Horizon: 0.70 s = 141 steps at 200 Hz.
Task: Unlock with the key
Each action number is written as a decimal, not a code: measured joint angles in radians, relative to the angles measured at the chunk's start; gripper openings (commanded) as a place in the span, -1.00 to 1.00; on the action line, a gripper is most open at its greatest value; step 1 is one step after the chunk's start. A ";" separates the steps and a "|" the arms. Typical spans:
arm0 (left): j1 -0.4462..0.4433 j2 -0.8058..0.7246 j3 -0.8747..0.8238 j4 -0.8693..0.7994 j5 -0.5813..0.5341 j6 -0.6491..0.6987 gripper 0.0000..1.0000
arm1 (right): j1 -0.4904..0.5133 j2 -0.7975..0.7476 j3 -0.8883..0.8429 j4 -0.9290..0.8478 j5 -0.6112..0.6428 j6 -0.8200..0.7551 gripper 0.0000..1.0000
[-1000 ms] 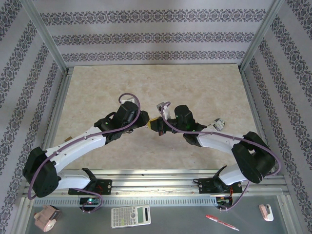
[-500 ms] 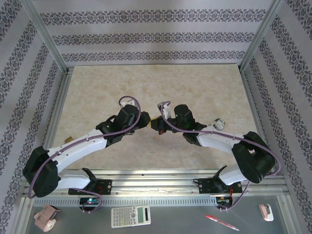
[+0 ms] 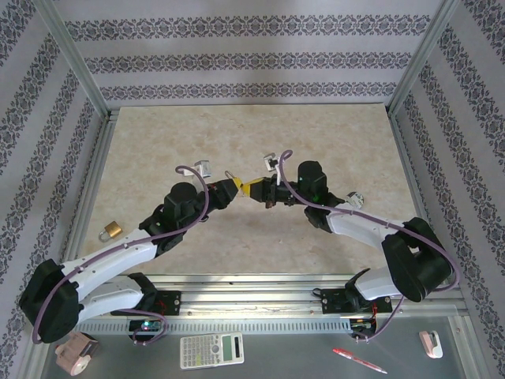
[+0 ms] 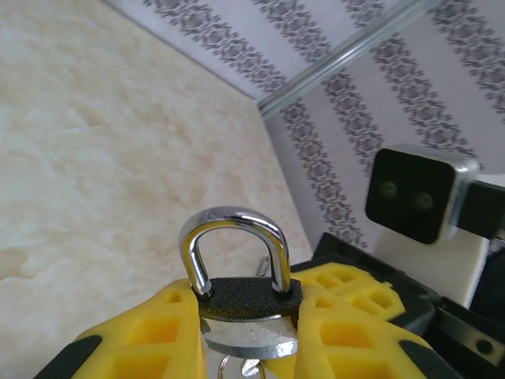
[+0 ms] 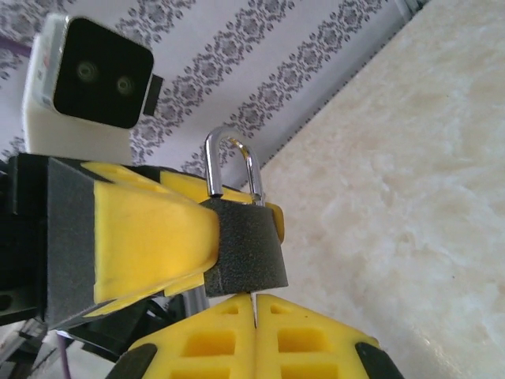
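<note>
Because the lock [image 4: 248, 298] must not twist while a key turns in it, my left fingers [image 4: 150, 335] are clenched on its dark body from both sides. The shackle [image 4: 233, 229] stands free at 12 o'clock, so nothing blocks its release.

Seen from my right wrist, the lock sits at 12 o'clock of my right fingers [image 5: 316, 339], touching their tips. Those are pressed flat together, with only a thin pale sliver in the seam where it meets the lock's underside. I take that for the key [image 5: 254, 298], pinched so the blade lines up with the keyway, though most of it is hidden. My left finger comes in from 9 o'clock there, across the key's line, which I judge leaves the underside open to the right.

From above, my left gripper [image 3: 234, 188] and right gripper [image 3: 254, 189] meet tip to tip over the table [image 3: 331, 134], right at 3 o'clock of left. The lock looks lifted off the surface between them, so either wrist can roll. A second lock [image 3: 110, 230], brass, lies at about 8 o'clock of my left gripper, well apart.

Both shackle legs look seated in the body, so I judge the turn is not yet done.
</note>
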 measured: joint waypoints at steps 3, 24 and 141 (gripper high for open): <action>0.002 0.000 -0.003 0.011 0.006 0.002 -1.00 | -0.004 0.000 0.001 0.002 -0.007 0.006 -1.00; 0.014 0.000 -0.007 0.069 0.032 0.024 -1.00 | -0.023 0.000 0.022 0.019 -0.043 0.031 -1.00; 0.032 0.005 0.080 -0.142 0.082 0.179 -1.00 | -0.055 -0.039 0.045 -0.105 0.053 0.005 -0.40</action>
